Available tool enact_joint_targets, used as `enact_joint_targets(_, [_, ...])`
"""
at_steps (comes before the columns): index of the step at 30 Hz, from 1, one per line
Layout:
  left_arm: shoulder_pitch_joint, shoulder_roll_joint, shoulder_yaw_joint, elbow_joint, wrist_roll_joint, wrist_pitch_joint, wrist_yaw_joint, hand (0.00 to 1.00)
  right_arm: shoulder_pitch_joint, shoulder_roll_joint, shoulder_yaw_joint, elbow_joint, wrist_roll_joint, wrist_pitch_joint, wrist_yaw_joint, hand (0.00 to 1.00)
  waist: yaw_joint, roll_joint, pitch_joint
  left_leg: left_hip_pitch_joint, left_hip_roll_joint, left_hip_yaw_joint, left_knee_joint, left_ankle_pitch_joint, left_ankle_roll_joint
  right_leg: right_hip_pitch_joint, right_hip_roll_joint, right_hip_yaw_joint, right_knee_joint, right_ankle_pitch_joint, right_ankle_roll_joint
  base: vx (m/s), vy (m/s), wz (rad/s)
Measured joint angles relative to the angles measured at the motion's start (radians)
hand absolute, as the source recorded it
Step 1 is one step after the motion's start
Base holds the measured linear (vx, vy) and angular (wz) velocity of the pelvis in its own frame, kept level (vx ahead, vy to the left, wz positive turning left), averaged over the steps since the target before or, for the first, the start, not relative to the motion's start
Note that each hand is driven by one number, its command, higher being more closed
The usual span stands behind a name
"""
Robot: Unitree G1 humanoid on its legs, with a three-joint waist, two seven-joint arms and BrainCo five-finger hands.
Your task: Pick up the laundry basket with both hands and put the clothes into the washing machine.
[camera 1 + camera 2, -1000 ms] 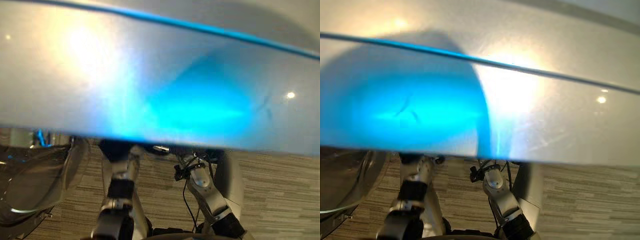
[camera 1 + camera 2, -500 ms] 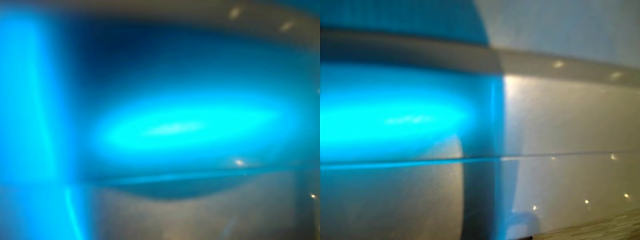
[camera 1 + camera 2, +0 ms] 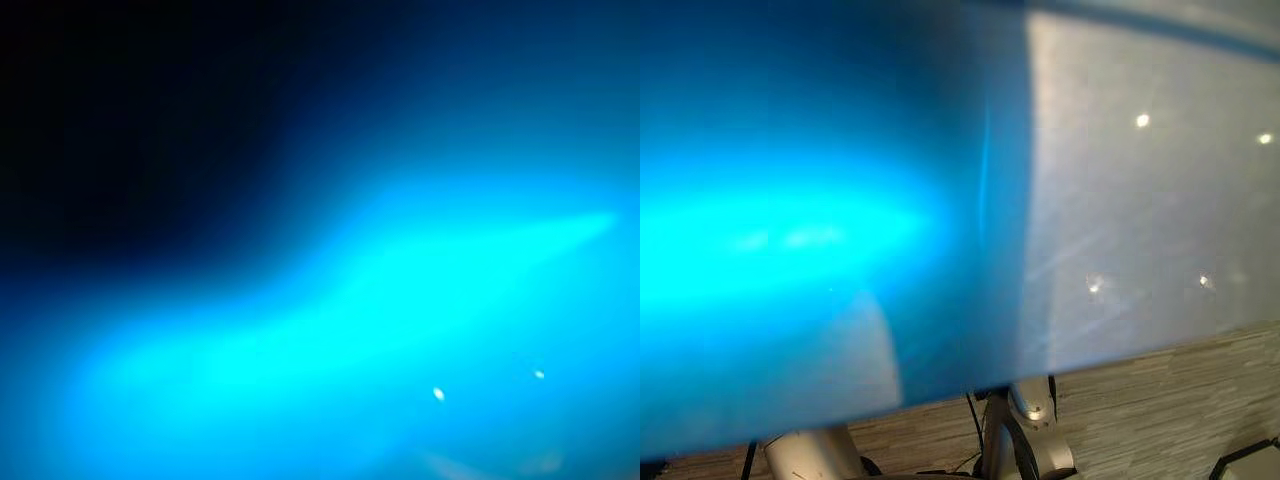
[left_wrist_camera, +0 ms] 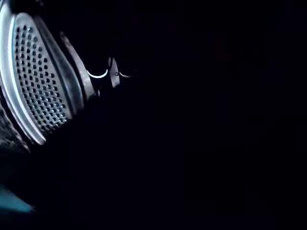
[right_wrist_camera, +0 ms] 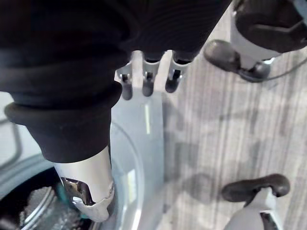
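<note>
The floor [image 3: 1160, 390] is grey, with narrow pale and darker streaks. A dark-framed thing [image 3: 1252, 460] sits on it at the near right, too cut off to identify. The washer [image 5: 144, 143] rises beside it.

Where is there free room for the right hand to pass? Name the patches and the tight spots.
Free: the striped floor beside the washing machine door, just past the right hand. Crowded: along the door's silver rim, close to the straight fingers, and at the perforated drum, dark beyond its edge.
</note>
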Motion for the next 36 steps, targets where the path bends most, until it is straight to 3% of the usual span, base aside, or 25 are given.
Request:
enact_joint_targets(1, [0.05,0.009,0.026,-0.001,0.094,-0.002,-0.032,0.0,0.004,-0.001,-0.002,-0.003,0.0,-0.01,-0.002,0.0,-0.002,0.0,0.0,0.004,0.004,0.001,0.004,-0.001,0.003,0.003,0.002,0.0,0.003,0.005,-0.007,0.03,-0.021,-0.1])
enact_joint_targets(4, [0.172,0.017,0.032,-0.001,0.18,-0.014,-0.059,0.0,0.049,-0.011,-0.004,-0.029,0.0,-0.026,-0.002,0.0,0.001,0.003,0.002,0.004,0.01,0.0,0.008,-0.002,0.004,0.003,0.002,-0.001,0.014,0.004,-0.008,0.02,-0.029,0.0])
enact_joint_targets(8, [0.25,0.004,0.089,-0.001,0.193,-0.019,-0.063,0.0,0.092,-0.057,0.009,-0.032,0.0,-0.027,-0.001,0.0,0.001,0.004,0.003,0.004,0.009,0.002,0.0,-0.005,-0.001,0.003,0.002,-0.002,0.009,-0.002,-0.007,0.0,-0.022,0.02])
enact_joint_targets(10, [0.251,-0.031,0.246,-0.001,0.143,0.005,-0.064,0.0,0.094,-0.062,0.009,-0.033,-0.001,-0.028,0.0,0.0,0.002,0.004,0.003,0.004,0.01,0.0,-0.002,-0.006,-0.003,0.003,0.003,-0.003,0.008,-0.004,-0.01,0.0,-0.019,-0.01])
enact_joint_targets(12, [0.239,-0.042,0.424,-0.002,-0.115,0.044,-0.045,0.0,0.095,-0.065,0.013,-0.034,0.0,-0.023,0.009,0.0,-0.001,0.004,0.003,0.004,0.013,-0.006,-0.005,-0.005,-0.005,0.009,0.012,-0.005,-0.001,-0.004,-0.01,0.01,-0.03,-0.05])
enact_joint_targets(14, [0.234,-0.04,0.484,-0.013,-0.225,0.049,-0.024,0.0,0.105,-0.076,0.02,-0.034,0.0,-0.019,0.026,0.0,0.0,0.005,0.004,0.004,0.013,-0.008,-0.009,-0.004,-0.007,0.012,0.015,-0.008,-0.005,-0.004,-0.01,0.0,0.0,0.0])
enact_joint_targets(18, [0.236,-0.039,0.516,-0.055,-0.256,0.037,0.055,0.0,0.136,-0.09,0.041,-0.034,0.001,-0.019,0.042,0.0,0.01,0.011,0.012,0.004,0.01,-0.022,-0.014,0.006,-0.01,0.023,0.016,-0.019,-0.006,-0.004,-0.01,0.01,-0.011,0.03])
enact_joint_targets(24, [0.313,-0.054,0.571,-0.055,-0.248,0.022,0.058,0.0,0.136,-0.091,0.031,-0.034,0.0,-0.02,0.039,0.0,0.014,0.017,0.03,0.028,0.009,-0.023,-0.022,0.011,-0.011,0.048,0.016,-0.026,-0.003,-0.002,-0.016,0.01,-0.007,0.04])
enact_joint_targets(27, [0.394,-0.109,0.633,-0.051,-0.255,0.021,0.059,0.0,0.135,-0.091,0.02,-0.034,-0.001,-0.02,0.035,0.0,0.023,0.024,0.039,0.054,0.009,-0.022,-0.022,0.014,-0.012,0.069,0.011,-0.027,0.014,-0.011,-0.033,0.04,-0.017,0.07])
enact_joint_targets(30, [0.47,-0.179,0.664,-0.063,-0.293,-0.025,0.061,0.0,0.129,-0.091,0.002,-0.037,-0.001,-0.02,0.031,0.0,0.029,0.024,0.039,0.099,0.008,-0.017,-0.035,0.014,-0.013,0.101,0.009,-0.027,0.025,-0.027,-0.045,0.04,-0.029,0.13])
enact_joint_targets(34, [0.557,-0.292,0.715,-0.108,-0.451,-0.078,0.115,0.0,0.126,-0.087,-0.013,-0.04,-0.002,-0.021,0.005,0.0,0.03,0.024,0.039,0.153,-0.008,-0.013,-0.052,0.017,-0.019,0.137,-0.004,-0.026,0.05,-0.054,-0.047,0.03,-0.024,0.13])
enact_joint_targets(36, [0.654,-0.375,0.69,-0.211,-0.564,-0.114,0.127,0.0,0.118,-0.086,-0.022,-0.038,-0.011,-0.02,-0.006,0.0,0.037,0.025,0.038,0.177,-0.01,-0.017,-0.064,0.023,-0.028,0.158,-0.005,-0.03,0.06,-0.07,-0.048,0.03,-0.034,0.15])
